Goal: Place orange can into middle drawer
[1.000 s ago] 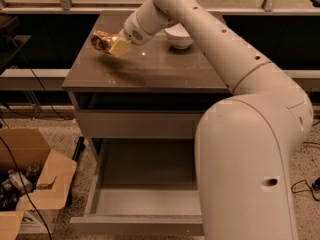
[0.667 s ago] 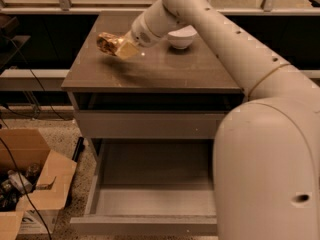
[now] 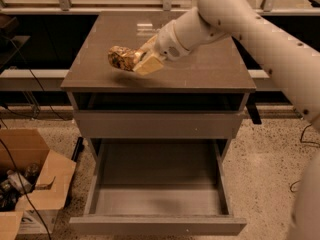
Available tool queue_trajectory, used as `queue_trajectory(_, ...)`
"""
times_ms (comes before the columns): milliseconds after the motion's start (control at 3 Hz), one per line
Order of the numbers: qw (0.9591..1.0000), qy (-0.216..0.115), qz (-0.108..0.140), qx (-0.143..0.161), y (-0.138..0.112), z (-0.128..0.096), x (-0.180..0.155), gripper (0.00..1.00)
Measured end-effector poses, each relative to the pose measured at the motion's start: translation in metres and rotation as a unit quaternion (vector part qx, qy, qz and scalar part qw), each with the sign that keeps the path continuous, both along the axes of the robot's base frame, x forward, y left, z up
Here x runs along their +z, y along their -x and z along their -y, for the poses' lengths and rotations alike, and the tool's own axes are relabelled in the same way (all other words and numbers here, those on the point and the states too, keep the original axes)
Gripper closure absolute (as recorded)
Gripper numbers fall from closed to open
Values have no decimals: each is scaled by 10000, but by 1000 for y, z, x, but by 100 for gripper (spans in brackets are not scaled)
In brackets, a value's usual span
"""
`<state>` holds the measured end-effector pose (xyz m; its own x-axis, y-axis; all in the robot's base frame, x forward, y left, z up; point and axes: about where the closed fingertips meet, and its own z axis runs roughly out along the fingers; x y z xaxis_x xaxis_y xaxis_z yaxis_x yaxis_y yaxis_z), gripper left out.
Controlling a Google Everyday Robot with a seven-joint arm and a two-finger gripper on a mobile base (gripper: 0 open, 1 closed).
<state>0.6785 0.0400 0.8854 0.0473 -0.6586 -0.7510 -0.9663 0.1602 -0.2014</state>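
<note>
My gripper is shut on the orange can, a dented golden can held on its side. It hangs just above the left front part of the grey cabinet's top, casting a shadow there. One tan finger shows under the can. The middle drawer is pulled wide open below, a long grey tray with nothing in it. It sits lower than the can and nearer to the camera. A shut drawer front lies between the top and the open drawer.
My white arm crosses the cabinet's right side from upper right. A cardboard box with clutter stands on the speckled floor at lower left. Dark shelving and cables run behind the cabinet.
The gripper has carried the can from the back left of the cabinet top toward its front edge. The white bowl seen earlier is no longer in view.
</note>
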Motion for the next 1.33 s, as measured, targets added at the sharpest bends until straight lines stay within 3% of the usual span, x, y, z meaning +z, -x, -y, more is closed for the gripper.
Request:
queue_trajectory(333,9997,69,-23,248,54,39,-6,100)
queue_trajectory(667,9983,213,-479,250,112,83,-36,100)
queue_trajectory(1000,9918,234,-1253,27,156,109,-92,100)
queue_trajectory(1333,9761,137,-2151,-295,185,111,-171,100)
